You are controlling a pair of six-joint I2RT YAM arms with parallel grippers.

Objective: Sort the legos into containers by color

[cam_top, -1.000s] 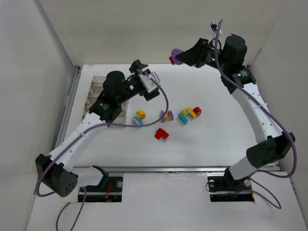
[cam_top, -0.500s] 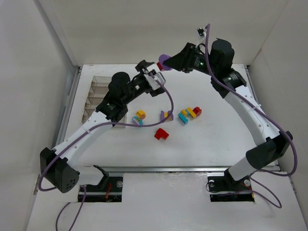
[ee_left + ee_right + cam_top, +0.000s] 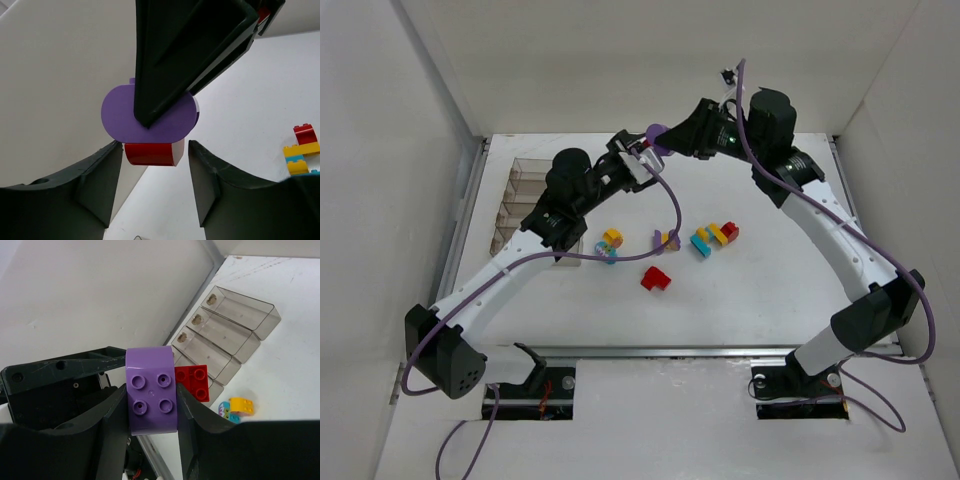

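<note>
The right gripper, clamped on the purple brick high above the table's far middle, sets the attached red brick between the spread fingers of the left gripper, with the containers further left.

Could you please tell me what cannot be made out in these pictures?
Top view: the left arm covers part of the containers, hiding any contents there.
Right wrist view: the purple brick and red brick hide most of the nearest compartment.
Left wrist view: the red, yellow and teal cluster is cut off by the right edge.
Left wrist view: whether the left gripper touches the red brick is unclear.
</note>
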